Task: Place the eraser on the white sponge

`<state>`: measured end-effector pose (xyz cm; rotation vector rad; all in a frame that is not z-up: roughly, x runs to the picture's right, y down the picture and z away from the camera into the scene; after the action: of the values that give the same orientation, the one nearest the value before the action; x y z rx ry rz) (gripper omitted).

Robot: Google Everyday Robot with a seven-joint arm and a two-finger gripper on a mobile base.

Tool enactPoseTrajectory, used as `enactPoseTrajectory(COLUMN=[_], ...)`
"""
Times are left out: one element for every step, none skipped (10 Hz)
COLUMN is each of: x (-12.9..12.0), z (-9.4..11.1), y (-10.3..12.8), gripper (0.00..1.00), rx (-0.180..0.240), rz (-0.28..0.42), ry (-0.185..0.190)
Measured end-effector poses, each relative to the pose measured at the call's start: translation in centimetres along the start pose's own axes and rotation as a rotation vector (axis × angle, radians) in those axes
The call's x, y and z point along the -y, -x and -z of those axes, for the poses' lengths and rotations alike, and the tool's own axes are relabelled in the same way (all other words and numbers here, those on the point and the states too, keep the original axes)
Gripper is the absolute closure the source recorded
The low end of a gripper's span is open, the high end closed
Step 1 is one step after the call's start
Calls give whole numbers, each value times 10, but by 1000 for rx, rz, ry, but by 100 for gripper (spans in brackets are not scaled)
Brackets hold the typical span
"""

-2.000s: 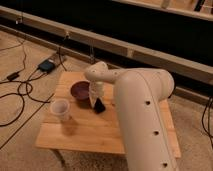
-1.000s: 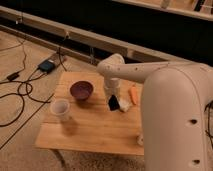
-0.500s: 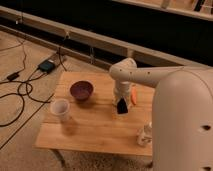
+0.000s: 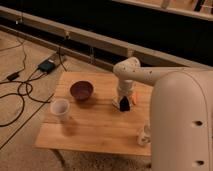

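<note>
– Tool [image 4: 124,103] is down low over the desk [image 4: 95,127], just beside the orange carrot piece [image 4: 133,97]. Gripping or not?
– Can't tell tbh, the eraser blends into its dark tip. White sponge [image 4: 143,135] sits near the front right edge, well apart.

Dim, warm light from above: the table [image 4: 95,125] top is the brightest patch, the background behind it near black. The cup [image 4: 60,109] throws a soft shadow toward the near edge, and the arm [image 4: 180,115] shell carries a pale sheen with no hard glare. The gripper [image 4: 124,104] hangs low over the table, right of the bowl [image 4: 81,90], its tip dark in shade.
</note>
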<state>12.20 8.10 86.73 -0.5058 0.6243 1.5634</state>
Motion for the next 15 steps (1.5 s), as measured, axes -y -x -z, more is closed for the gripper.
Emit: enactPoseTrajectory(x=[-1, -2, -4, -5, -7, -7, -8, -9, -9, -10, -10, -10, -11, -13, -14], z=[-2, -6, -10, -13, -17, -21, -23, -24, -25, -25, -25, -24, -23, -23, -22], y=[4, 8, 12, 15, 18, 21, 24, 28, 30, 32, 32, 35, 37, 37, 37], gripper=[100, 100, 100, 100, 100, 98, 90, 80, 68, 58, 52, 40, 35, 34, 34], rx=[0, -4, -8, -13, -18, -21, -21, -19, -16, -12, -10, 2, 12, 17, 23], rz=[2, 7, 15, 21, 28, 30, 27, 24, 21, 15, 9, -2, -7, -8, -10], ry=[2, 4, 9, 8, 7, 5, 6, 8, 8, 9, 9, 10, 9, 10, 10])
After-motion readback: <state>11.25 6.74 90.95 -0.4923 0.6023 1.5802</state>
